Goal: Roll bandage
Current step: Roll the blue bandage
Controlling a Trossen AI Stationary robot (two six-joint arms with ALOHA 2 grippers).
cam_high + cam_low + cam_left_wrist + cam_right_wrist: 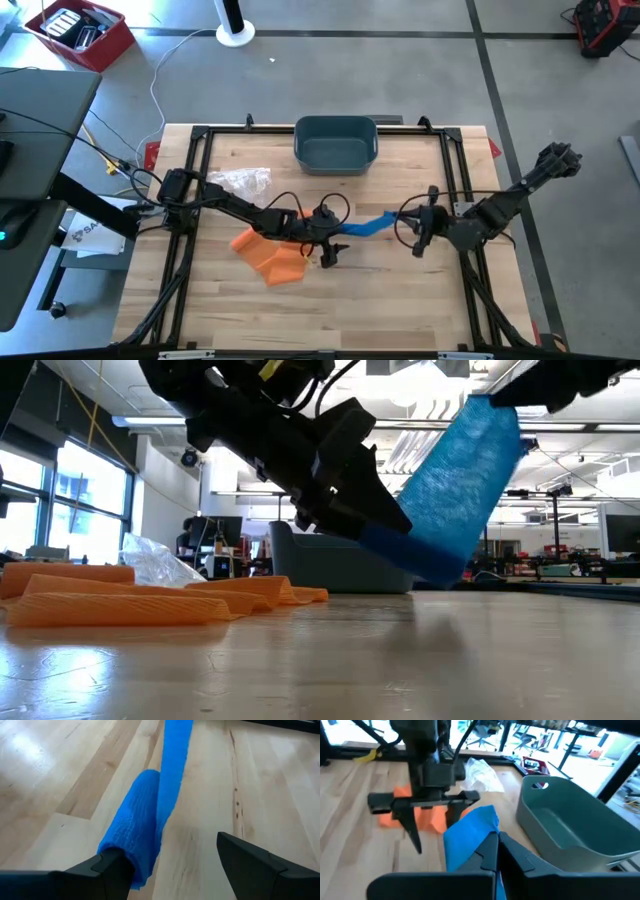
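You have a grey-green bin (336,142) sitting at the far edge of the wooden tabletop (400,300), about midway along it. Toward the left of the bin, and a little nearer you, lies a crumpled clear plastic wrapper (242,181). Nearer still than the wrapper, well apart from the bin, you see orange cloth (272,258) spread flat in folds.

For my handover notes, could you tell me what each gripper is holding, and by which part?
The right gripper is shut on the blue bandage at its loose end. The left gripper is open, one finger touching the rolled part.
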